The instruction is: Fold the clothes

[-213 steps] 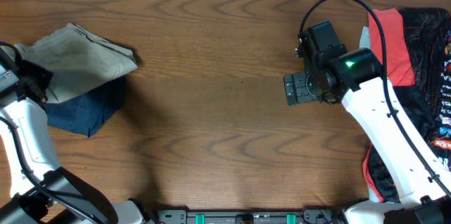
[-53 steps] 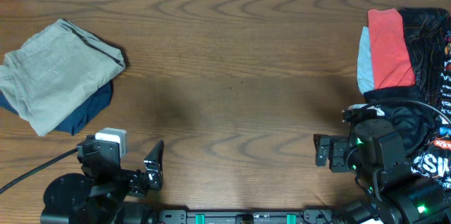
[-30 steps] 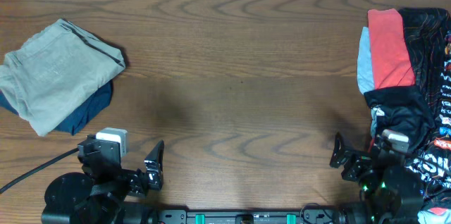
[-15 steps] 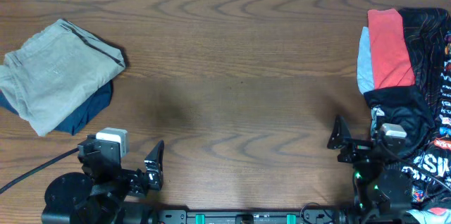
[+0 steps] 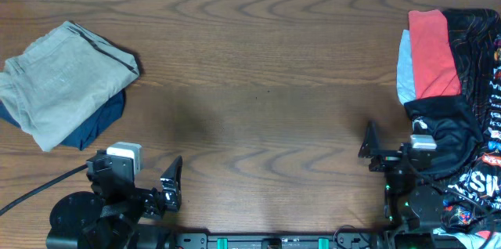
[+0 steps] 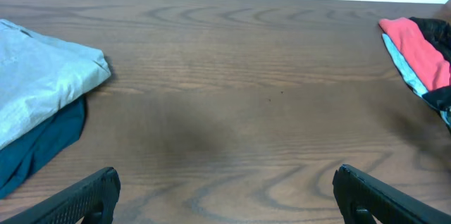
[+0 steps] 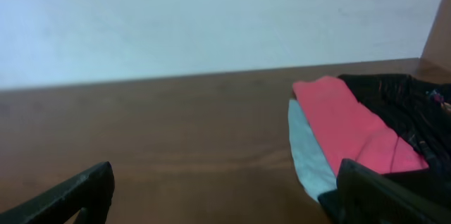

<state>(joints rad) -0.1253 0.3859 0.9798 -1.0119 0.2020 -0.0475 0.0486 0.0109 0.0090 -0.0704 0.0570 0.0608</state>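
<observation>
The clothes lie in two groups. Folded khaki-grey shorts rest on navy shorts at the far left. At the right edge a red piece, a light-blue piece and black printed garments are piled loosely. My left gripper is held high at the front left, open, only bare wood between its fingers. By the pile's near end my right gripper is open and holds nothing.
The wooden table stretches between the two groups. A pale wall rises behind its far edge. The black printed garments spill over the front right corner beside my right arm's base.
Both arms have drawn back to the front edge, leaving the khaki shorts folded on the navy ones. In the last second only the right gripper shifted slightly left and away.
</observation>
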